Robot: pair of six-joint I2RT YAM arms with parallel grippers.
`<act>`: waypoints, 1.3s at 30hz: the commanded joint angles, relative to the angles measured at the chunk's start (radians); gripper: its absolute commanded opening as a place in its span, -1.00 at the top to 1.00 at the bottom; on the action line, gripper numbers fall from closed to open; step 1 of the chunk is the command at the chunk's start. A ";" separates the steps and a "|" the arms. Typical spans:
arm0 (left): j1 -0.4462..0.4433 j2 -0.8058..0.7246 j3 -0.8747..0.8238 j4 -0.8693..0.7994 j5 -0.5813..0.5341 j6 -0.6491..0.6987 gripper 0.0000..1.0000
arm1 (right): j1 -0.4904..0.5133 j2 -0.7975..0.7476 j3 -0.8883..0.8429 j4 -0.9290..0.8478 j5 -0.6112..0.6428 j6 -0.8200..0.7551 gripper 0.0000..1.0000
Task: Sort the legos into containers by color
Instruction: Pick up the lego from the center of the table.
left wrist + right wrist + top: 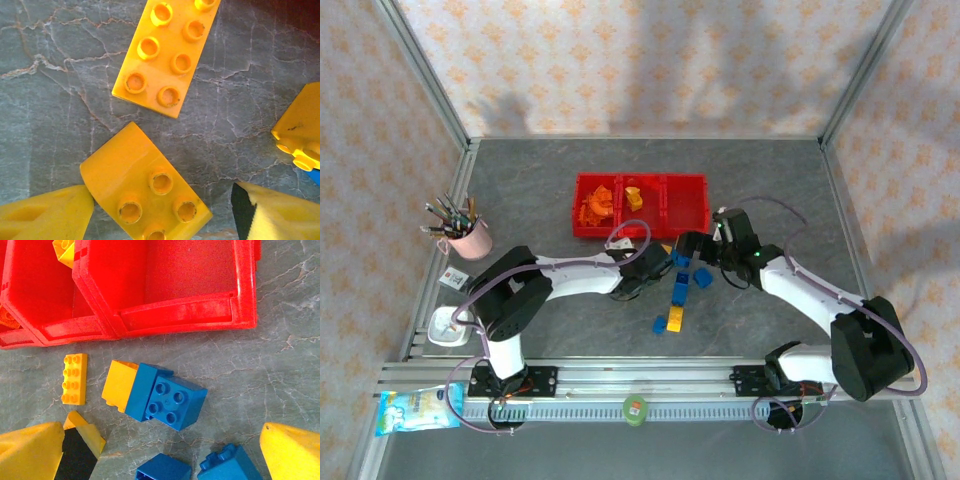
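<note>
- Looking from above: loose legos are lying on the desk between both arms, just before the containers.
- Left wrist: left jaws are standing spread astride a curved yellow brick, its long axis slanting across the gap.
- Right wrist: right jaws are gaping wide, with a blue brick lying ahead between them.

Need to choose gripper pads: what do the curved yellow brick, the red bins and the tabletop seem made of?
The curved yellow brick: hard moulded plastic, semi-gloss; crisp studs, soft highlights. The red bins: moulded plastic, glossy; bright sheen on the rims, finely grained walls. The tabletop: grey, marble-veined, matte; possibly a printed laminate or mat rather than stone.
</note>
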 commanded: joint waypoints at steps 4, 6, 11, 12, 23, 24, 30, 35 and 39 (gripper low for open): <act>-0.004 0.062 0.016 -0.074 -0.082 -0.040 -0.41 | -0.008 -0.016 -0.009 0.028 -0.005 0.004 -1.00; -0.005 0.062 0.008 -0.081 -0.094 -0.045 -0.34 | -0.009 -0.016 -0.012 0.030 -0.005 0.002 -1.00; -0.003 0.041 -0.017 -0.084 -0.109 -0.051 -0.15 | -0.012 -0.007 -0.011 0.034 -0.012 0.004 -1.00; -0.004 0.032 -0.022 -0.083 -0.110 -0.051 -0.12 | -0.012 -0.005 -0.011 0.036 -0.013 0.005 -1.00; -0.003 -0.050 -0.066 -0.077 -0.135 -0.034 0.27 | -0.011 0.001 -0.004 0.038 -0.025 0.010 -1.00; -0.004 -0.058 -0.067 -0.075 -0.137 -0.029 0.29 | -0.012 0.000 -0.002 0.036 -0.029 0.011 -1.00; -0.004 -0.146 -0.081 -0.104 -0.142 0.030 0.31 | -0.019 -0.027 0.015 0.025 -0.071 0.021 -1.00; -0.002 -0.206 -0.009 -0.135 -0.177 0.158 0.31 | -0.028 -0.042 0.038 0.010 -0.092 0.034 -1.00; 0.046 -0.181 0.124 -0.150 -0.206 0.324 0.30 | -0.037 -0.053 0.057 0.005 -0.081 0.055 -1.00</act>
